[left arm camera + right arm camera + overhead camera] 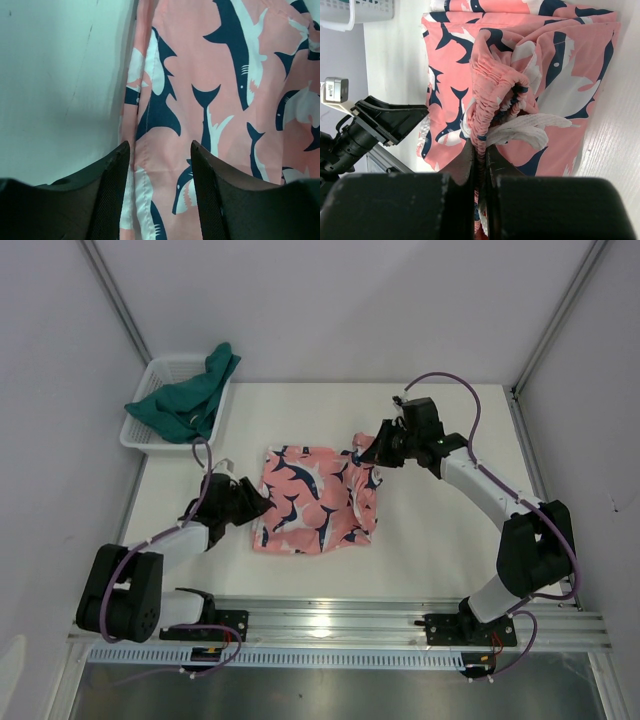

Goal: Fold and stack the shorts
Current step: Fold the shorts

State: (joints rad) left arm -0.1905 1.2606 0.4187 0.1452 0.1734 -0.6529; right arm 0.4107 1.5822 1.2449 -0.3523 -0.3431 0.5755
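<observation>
Top view: two shorts, one basket. The pink shorts (315,500) lie mid-table (450,540), their right side bunched and lifted at the waistband. The teal shorts (190,400) spill from the basket (140,435) at 10 o'clock. The left jaws sit at the pink pair's 9 o'clock edge, the right jaws at its 2 o'clock corner.

Left wrist: the left jaws stand wide and empty over that edge.

Right wrist: the right jaws are nearly closed, pinching the bunched waistband (495,95) beside one white drawstring (530,127).

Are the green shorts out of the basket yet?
No, the green shorts lie heaped in the white basket at the far left.
</observation>
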